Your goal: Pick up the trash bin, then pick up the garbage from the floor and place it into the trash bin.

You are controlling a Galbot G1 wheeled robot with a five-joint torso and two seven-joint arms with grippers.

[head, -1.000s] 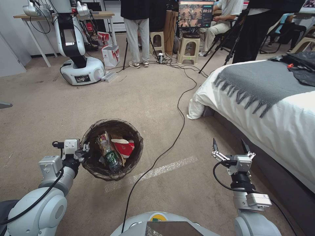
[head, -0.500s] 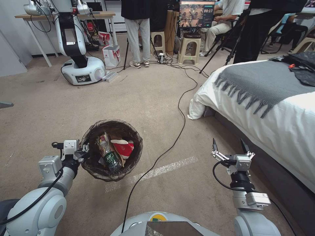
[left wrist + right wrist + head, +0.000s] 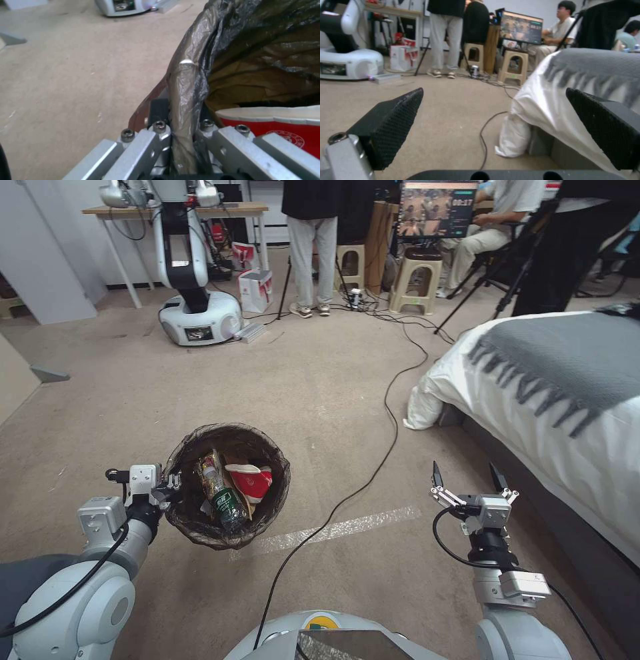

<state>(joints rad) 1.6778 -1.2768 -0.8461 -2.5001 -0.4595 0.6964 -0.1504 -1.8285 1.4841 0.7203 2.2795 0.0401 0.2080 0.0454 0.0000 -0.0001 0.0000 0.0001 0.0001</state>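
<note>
The trash bin (image 3: 193, 527), lined with a dark see-through bag, hangs above the carpet floor (image 3: 280, 380) at lower left. My left gripper (image 3: 175, 481) is shut on its rim; in the left wrist view the bag-covered rim (image 3: 186, 82) runs between the jaws. Inside lie garbage pieces: a green-labelled bottle (image 3: 221, 497), a red-and-white packet (image 3: 251, 480) and brown paper (image 3: 243, 82). My right gripper (image 3: 468, 477) hovers open at lower right beside the bed, its black fingers (image 3: 391, 122) wide apart with nothing between them.
A bed (image 3: 567, 400) with white bedding and a grey fringed throw fills the right. A black cable (image 3: 380, 460) crosses the carpet over a white tape line (image 3: 333, 530). Another robot (image 3: 190, 280), stools, a tripod and people stand at the back.
The whole head view has shifted right: the camera has turned left. Both grippers and the bin keep their places relative to me.
</note>
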